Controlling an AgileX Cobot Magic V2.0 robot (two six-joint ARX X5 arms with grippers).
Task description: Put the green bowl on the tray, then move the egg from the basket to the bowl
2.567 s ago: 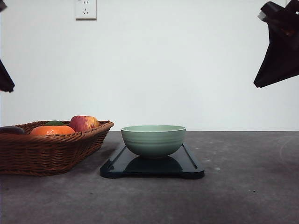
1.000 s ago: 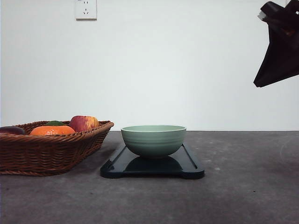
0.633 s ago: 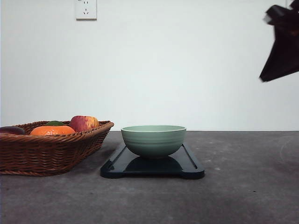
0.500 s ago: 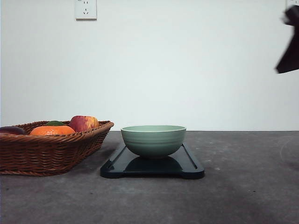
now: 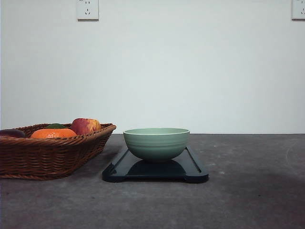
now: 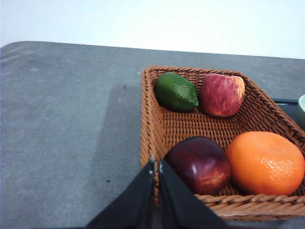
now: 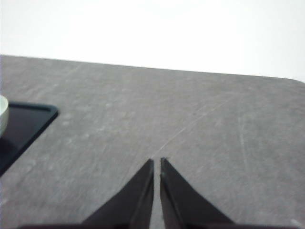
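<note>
Green bowl (image 5: 156,143) resting on tray (image 5: 193,171), right of basket (image 5: 52,155). Left gripper (image 6: 156,164), fingers pressed together, poised above the basket's near rim; right gripper (image 7: 157,163), likewise closed, above bare counter (image 7: 190,124).

text: none legible | labels: none | brands: none | numbers: none | signs: none

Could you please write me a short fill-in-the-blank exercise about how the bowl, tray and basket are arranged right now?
1. The green bowl stands on the ____.
2. In the front view, the basket lies to the ____ of the tray.
3. The fingers of the left gripper are ____.
4. In the basket, the lime lies next to the ____.

Missing words: tray; left; shut; apple
</note>
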